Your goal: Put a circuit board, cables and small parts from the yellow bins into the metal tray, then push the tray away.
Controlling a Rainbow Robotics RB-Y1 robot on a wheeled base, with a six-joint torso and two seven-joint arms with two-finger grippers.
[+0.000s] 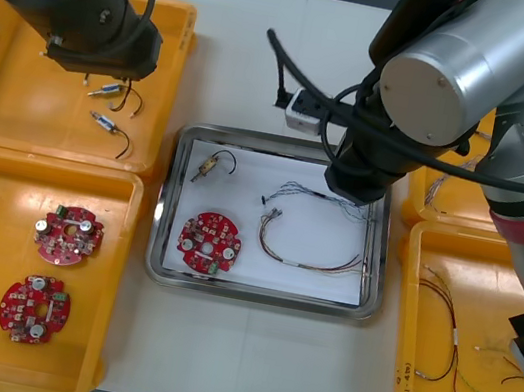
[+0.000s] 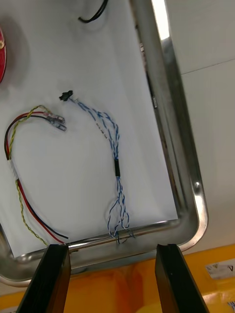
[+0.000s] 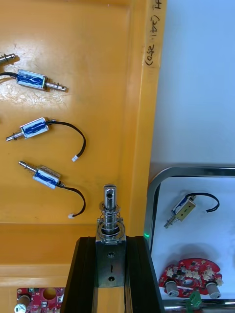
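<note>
Your left gripper (image 3: 111,244) clamps a small silver metal part (image 3: 109,215) over the far-left yellow bin (image 1: 28,84). Carry it toward 4 o'clock, releasing in the white-lined metal tray (image 1: 166,210), clear of the round red circuit board (image 1: 210,243) and your spread right gripper (image 2: 113,249).

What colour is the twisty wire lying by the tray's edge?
The twisted cable is blue and white, clearest in the right wrist view.

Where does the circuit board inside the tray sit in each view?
Front view: circuit board in metal tray's near-left part.
Right wrist view: its red edge beyond the red and yellow cable.
Left wrist view: board beside left end effector.
Shared landmark: metal tray rim.
</note>
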